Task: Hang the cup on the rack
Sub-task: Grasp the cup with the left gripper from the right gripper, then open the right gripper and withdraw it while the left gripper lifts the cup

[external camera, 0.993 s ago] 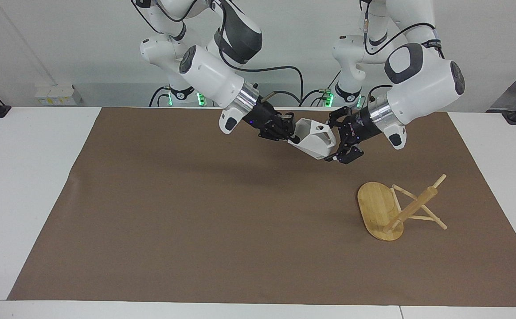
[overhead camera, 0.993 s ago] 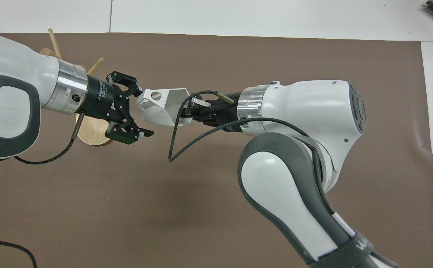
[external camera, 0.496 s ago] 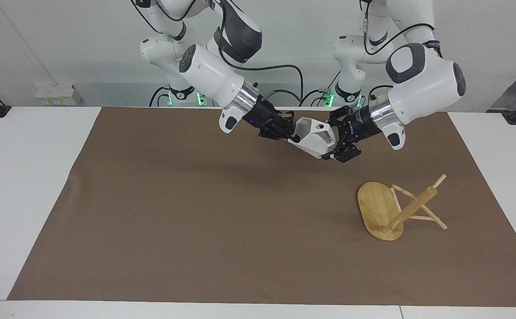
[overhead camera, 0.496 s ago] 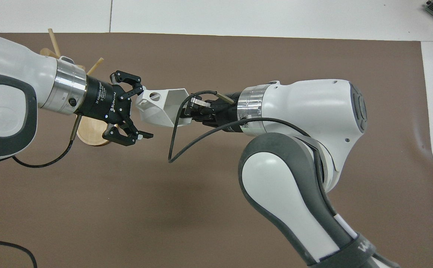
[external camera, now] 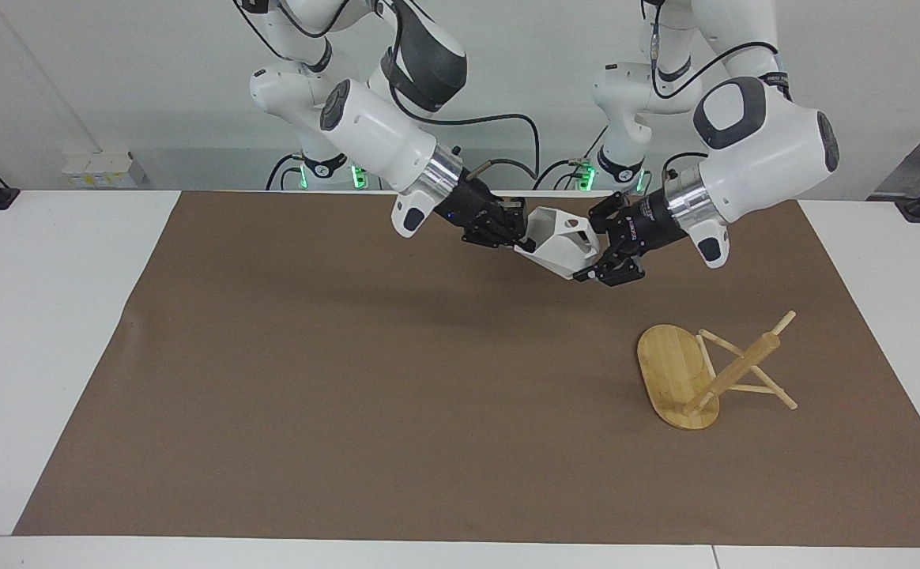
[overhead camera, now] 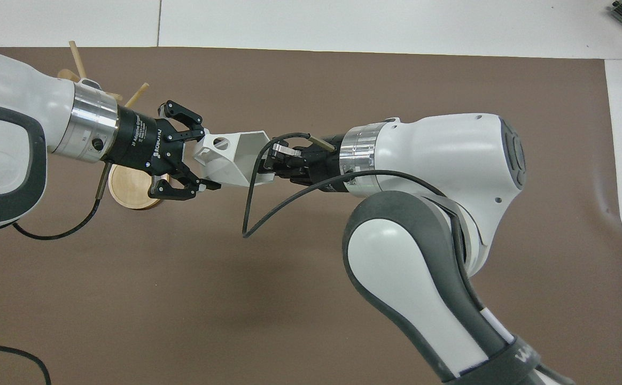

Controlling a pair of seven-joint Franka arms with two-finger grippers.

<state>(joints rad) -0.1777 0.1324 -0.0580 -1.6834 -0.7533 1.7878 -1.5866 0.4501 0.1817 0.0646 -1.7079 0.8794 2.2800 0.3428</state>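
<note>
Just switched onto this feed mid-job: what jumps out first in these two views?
The cup hangs in mid-air between the two arms, over the brown mat near the robots' end of the table. The right tool is shut on its rim end, while the left tool, fingers open, straddles its handle end. The rack stands on the mat toward the left arm's end of the table, with nothing on its pegs.

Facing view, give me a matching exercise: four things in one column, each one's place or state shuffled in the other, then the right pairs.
1. cup
2. rack
3. left claw
4. right claw

A. shut on the cup
B. on the brown mat, toward the left arm's end
C. open, fingers either side of the cup's handle end
D. in the air between both claws

Pairs: 1-D, 2-B, 3-C, 4-A
</note>
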